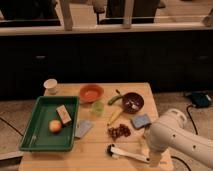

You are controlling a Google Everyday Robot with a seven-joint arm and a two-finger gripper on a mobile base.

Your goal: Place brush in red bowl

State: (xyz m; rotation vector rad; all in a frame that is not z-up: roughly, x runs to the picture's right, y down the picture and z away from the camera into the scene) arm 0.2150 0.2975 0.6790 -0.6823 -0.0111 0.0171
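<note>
The brush [127, 153] lies flat near the table's front edge, its dark bristle head to the left and its white handle pointing right. The red bowl [91, 92] stands empty at the back middle of the table, well away from the brush. My gripper [151, 159] hangs below the bulky white arm [172, 137] at the front right, right at the handle's right end. The gripper's tip and the end of the handle are in view.
A green tray [37, 137] at left holds an orange fruit [55, 126] and a tan block [63, 114]. Between brush and red bowl lie dark grapes [119, 131], a banana [116, 115], a green cup [97, 107], a blue sponge [141, 121] and a dark bowl [132, 102]. A white cup [50, 86] stands at the back left.
</note>
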